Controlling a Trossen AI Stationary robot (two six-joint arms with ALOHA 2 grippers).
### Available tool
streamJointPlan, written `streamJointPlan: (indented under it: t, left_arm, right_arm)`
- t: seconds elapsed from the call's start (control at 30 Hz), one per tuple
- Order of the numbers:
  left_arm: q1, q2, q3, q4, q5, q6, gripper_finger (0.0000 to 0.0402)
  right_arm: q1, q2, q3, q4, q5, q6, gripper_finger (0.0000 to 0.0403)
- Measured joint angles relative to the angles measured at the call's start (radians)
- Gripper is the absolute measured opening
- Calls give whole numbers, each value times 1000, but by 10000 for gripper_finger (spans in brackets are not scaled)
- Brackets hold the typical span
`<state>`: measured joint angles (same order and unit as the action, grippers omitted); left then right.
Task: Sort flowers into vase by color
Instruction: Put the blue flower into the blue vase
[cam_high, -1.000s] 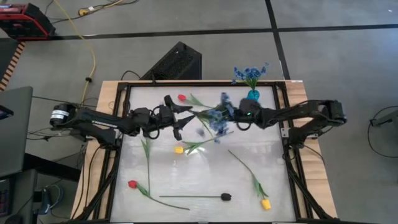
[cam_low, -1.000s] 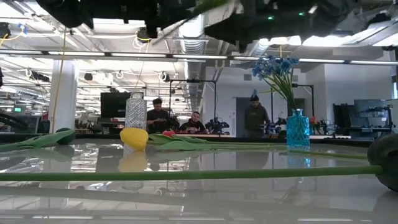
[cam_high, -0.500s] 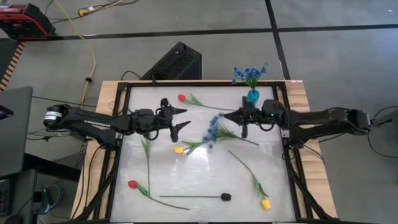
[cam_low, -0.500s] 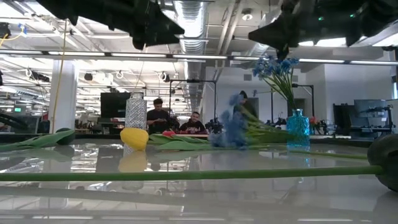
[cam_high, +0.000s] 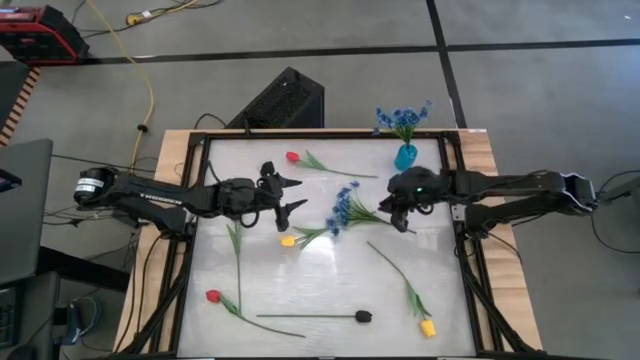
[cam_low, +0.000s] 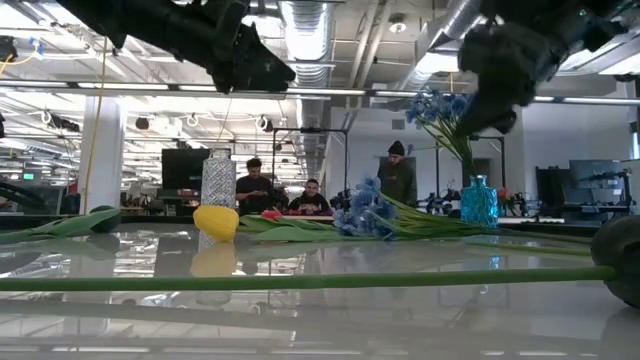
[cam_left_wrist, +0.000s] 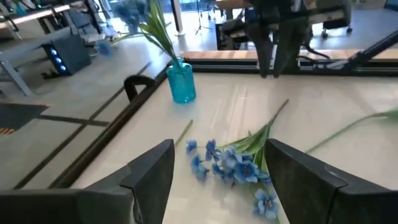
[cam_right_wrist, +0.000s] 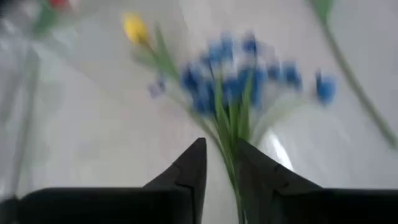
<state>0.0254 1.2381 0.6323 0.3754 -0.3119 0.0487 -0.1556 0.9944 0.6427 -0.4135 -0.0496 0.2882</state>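
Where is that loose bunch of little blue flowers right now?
In the high view the blue sprig lies on the table near its middle, between the two grippers, beside a yellow tulip and short of the blue vase.

Off the table you have a red case (cam_high: 40, 33) in the upper left corner, a yellow cable (cam_high: 148, 95) trailing down the floor beside it, a black box (cam_high: 281, 99) just above the table's top edge, and three people (cam_low: 312, 196) in the low view's middle background.
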Motion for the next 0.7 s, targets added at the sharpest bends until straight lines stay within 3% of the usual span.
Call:
streamJointPlan:
  t: [0.37,0.7]
  left_arm:
    - [-5,138,0,2,19,-4,240]
    - [-5,156,0,8,23,0,240]
  right_arm:
    - [-4,211,9,-143,-2,9,204]
    - [-4,347,9,-133,1,-19,219]
